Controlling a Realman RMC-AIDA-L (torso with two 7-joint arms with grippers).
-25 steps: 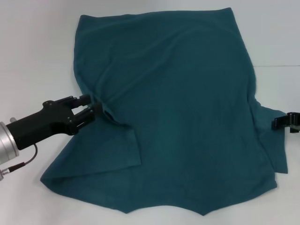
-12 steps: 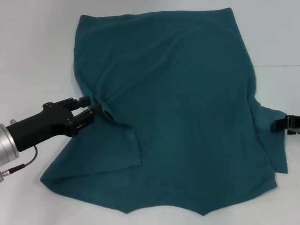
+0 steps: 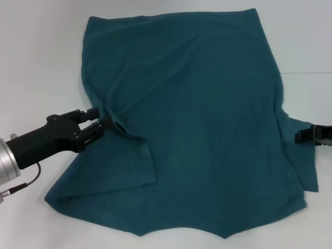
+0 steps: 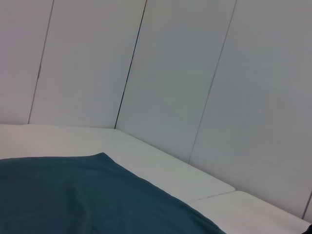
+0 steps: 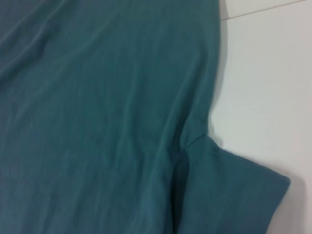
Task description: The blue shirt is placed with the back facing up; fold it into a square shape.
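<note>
Your bench (image 3: 41, 62) is white and takes up the whole head view, with pale wall panels (image 4: 170, 87) rising behind it in the left wrist view. The blue shirt (image 3: 197, 129) lies spread flat on the bench, covering most of it, hem at the far end and collar end toward the robot. One sleeve spreads out at the shirt's near left corner, the other at its right edge; the right wrist view shows that sleeve (image 5: 229, 195) lying flat on the bench with a crease at the armpit. The fabric is loosely wrinkled, with folds running out from the left armpit.

Your left hand (image 3: 96, 120) sits at the shirt's left edge, right at the armpit above the left sleeve. Its two fingers (image 3: 92, 112) are slightly apart, tips at the bunched fabric; you cannot tell whether cloth is pinched between them. The black arm behind it runs away from the shirt toward the near left.

Your right hand (image 3: 302, 136) sits at the shirt's right edge, over the right sleeve. Only a small black part shows at the frame border, so you cannot tell whether its fingers are apart or together.
</note>
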